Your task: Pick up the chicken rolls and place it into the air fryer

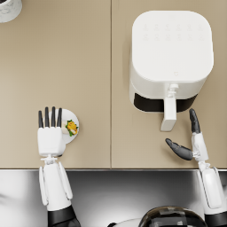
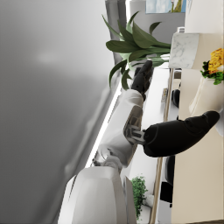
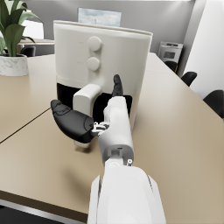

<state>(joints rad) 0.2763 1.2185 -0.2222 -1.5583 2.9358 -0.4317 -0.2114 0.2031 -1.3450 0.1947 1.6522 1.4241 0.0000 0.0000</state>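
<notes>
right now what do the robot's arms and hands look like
Both arms are glossy white with smooth rounded shells and dark collars near the bottom of the head view. The left hand has a white boxy back and black fingers; the right hand is similar, with small metallic parts at the wrist. No cables or markings visible.

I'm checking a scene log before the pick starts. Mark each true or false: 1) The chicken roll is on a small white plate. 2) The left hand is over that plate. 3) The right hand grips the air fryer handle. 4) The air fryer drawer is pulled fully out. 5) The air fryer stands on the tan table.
1) True: the chicken roll lies on the white plate.
2) True: the left hand is over the plate's left part.
3) False: the right hand is open beside the handle, holding nothing.
4) False: the drawer sits in the air fryer.
5) True: it stands on the table.
</notes>
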